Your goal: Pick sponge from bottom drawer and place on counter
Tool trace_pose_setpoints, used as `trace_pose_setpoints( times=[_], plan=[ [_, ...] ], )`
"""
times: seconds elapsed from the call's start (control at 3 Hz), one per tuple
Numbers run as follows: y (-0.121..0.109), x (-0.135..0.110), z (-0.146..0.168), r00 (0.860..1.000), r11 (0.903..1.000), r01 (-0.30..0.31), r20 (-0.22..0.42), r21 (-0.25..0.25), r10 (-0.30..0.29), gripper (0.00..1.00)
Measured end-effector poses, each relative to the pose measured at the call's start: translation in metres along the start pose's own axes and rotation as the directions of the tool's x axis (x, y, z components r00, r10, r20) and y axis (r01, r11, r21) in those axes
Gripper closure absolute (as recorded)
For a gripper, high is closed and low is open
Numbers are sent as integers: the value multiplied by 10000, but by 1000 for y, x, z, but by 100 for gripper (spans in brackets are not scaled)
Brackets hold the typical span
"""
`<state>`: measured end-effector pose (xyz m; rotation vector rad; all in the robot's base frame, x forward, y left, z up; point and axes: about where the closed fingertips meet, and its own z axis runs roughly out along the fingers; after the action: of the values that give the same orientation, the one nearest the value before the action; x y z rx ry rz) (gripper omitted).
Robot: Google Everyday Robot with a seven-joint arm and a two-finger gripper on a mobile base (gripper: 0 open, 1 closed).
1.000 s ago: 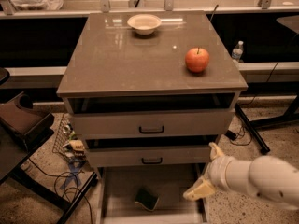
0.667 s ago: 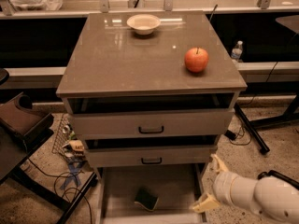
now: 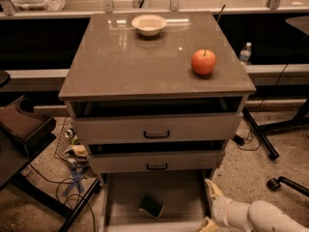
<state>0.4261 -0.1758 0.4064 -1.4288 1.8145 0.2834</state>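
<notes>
Since earlier: claw (image 3: pixel 209 205) has dropped lower, now at the right edge of the open bottom drawer (image 3: pixel 126 197). Its fingers are spread, nothing between them. The sponge (image 3: pixel 151 207) hasn't moved. It lies on the drawer floor near the front edge, about mid-width, apart from the claw. On the surface (image 3: pixel 120 66): apple (image 3: pixel 203 62) near right edge, bowl (image 3: pixel 148 24) at back edge.

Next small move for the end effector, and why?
Probably shift left to hover over the sponge. The end effector sits open at the right edge of the bottom drawer, and the sponge lies untouched on the drawer floor to its left.
</notes>
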Motion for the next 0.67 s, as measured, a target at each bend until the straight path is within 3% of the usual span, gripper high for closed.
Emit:
trace_pose_setpoints(
  times=[0.33,0.67],
  plan=[
    [32,17,44,9997,9984,-84,221,-556,96,0],
    [32,15,49,9997,9984,-82,230,-566,95,0]
  ],
)
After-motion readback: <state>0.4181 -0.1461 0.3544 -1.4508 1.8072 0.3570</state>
